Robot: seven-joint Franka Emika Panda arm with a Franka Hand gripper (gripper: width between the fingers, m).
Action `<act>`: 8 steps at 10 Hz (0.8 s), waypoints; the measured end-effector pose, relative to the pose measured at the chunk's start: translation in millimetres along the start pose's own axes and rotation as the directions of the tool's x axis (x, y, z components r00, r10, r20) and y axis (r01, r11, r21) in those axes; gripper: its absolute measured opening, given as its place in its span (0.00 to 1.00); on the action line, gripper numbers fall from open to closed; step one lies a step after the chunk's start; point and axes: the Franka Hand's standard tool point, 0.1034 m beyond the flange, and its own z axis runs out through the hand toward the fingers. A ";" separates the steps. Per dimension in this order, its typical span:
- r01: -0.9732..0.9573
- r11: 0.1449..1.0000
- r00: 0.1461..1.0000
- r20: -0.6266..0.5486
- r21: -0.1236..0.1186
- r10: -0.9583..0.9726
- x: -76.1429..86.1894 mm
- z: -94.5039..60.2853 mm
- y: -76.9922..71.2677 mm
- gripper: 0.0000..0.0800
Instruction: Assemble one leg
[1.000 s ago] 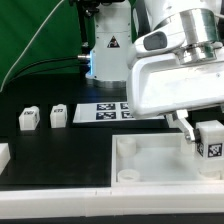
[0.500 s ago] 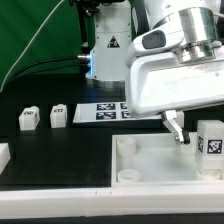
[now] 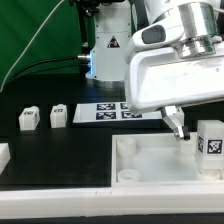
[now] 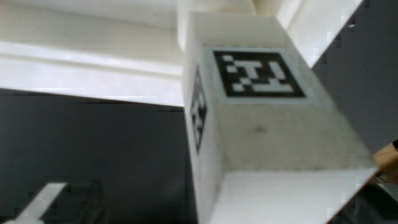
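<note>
A leg (image 3: 210, 143), a white squarish post with a black-and-white tag, stands upright in the near right corner of the large white tray-like piece (image 3: 150, 158). My gripper (image 3: 200, 132) hangs over it with the jaws open around the post. One dark finger (image 3: 177, 127) is a small gap away from the leg's side; the other finger is hidden. In the wrist view the leg (image 4: 267, 120) fills the space between the jaws of the gripper (image 4: 214, 205). Two more legs (image 3: 28, 120) (image 3: 58, 115) lie on the black table at the exterior view's left.
The marker board (image 3: 112, 111) lies flat behind the tray. Another white part (image 3: 3, 155) shows at the exterior view's left edge. The arm's base (image 3: 108, 50) and a cable stand at the back against a green backdrop.
The gripper has opened: its visible finger moved away from the leg toward the exterior view's left, and the hand rose slightly. The leg stays standing in the tray's corner.
</note>
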 end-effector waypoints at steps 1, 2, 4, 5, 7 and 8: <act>0.002 1.000 1.000 0.004 0.001 -0.002 3.0 -3.5 0.1 0.81; 0.003 1.000 1.000 0.015 0.002 -0.003 5.7 -6.9 0.4 0.81; 0.004 1.000 0.999 0.037 0.008 -0.004 4.0 -5.6 -1.0 0.81; 0.004 1.000 0.997 0.074 0.016 -0.006 0.0 -4.1 -3.3 0.81; -0.001 0.999 0.972 0.233 0.053 -0.011 -0.5 -4.9 -9.7 0.81; -0.037 0.998 0.936 0.352 0.059 0.014 -5.7 -3.9 -8.0 0.81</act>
